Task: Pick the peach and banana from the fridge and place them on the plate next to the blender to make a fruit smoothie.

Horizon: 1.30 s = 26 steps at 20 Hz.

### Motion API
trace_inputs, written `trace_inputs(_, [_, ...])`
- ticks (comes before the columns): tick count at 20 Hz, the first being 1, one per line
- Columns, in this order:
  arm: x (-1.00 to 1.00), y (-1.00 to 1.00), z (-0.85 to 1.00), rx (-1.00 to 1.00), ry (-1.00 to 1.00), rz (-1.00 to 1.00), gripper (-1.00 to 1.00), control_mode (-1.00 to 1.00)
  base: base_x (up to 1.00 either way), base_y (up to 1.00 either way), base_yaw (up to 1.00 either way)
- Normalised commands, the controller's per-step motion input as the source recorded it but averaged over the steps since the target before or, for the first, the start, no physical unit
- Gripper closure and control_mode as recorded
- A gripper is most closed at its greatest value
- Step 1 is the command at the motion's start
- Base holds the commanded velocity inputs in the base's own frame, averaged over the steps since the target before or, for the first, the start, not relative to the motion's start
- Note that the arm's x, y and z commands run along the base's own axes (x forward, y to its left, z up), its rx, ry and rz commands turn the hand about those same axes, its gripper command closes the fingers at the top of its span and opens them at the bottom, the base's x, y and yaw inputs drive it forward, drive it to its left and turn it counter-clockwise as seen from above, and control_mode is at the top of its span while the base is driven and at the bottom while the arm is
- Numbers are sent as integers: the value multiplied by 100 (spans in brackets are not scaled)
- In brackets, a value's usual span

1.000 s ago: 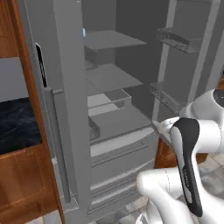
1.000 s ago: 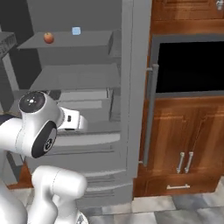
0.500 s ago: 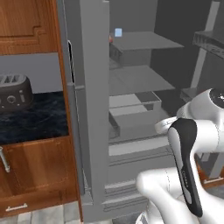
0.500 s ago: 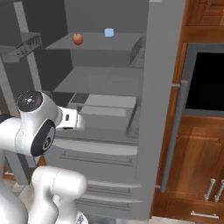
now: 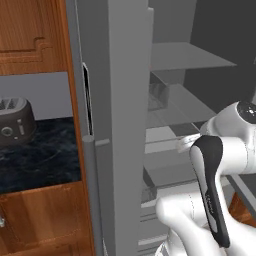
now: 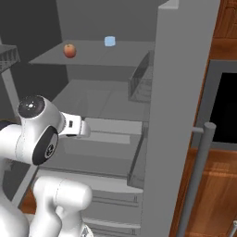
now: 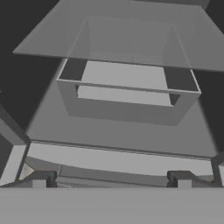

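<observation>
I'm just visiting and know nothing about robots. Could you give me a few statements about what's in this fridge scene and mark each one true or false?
1. The peach sits on an upper shelf of the fridge. True.
2. A small pale-blue cube is on the same shelf as the peach. True.
3. The gripper is holding the peach. False: its fingers stand apart with nothing between them, and the peach is still on its shelf.
4. The fridge doors are closed. False: the fridge is open, with its shelves and drawers showing.
5. A dark toaster stands on the counter beside the fridge. True.
</observation>
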Motion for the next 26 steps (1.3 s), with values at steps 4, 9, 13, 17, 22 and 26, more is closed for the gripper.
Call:
trace_inputs(4, [0, 0, 0, 0, 0, 0, -100, 100, 75, 0, 0])
trace_inputs(9, [0, 0, 0, 0, 0, 0, -100, 100, 61, 0, 2])
trace_inputs(13, [1, -2, 22, 2, -10, 2, -100, -100, 4, 0, 2])
trace_inputs(17, [0, 8, 67, 0, -24, 0, -100, -100, 0, 0, 0])
trace_inputs(22, [0, 0, 98, 0, -20, -7, -100, -100, 0, 0, 0])
trace_inputs(26, [0, 0, 100, 0, -15, -4, -100, -100, 0, 0, 0])
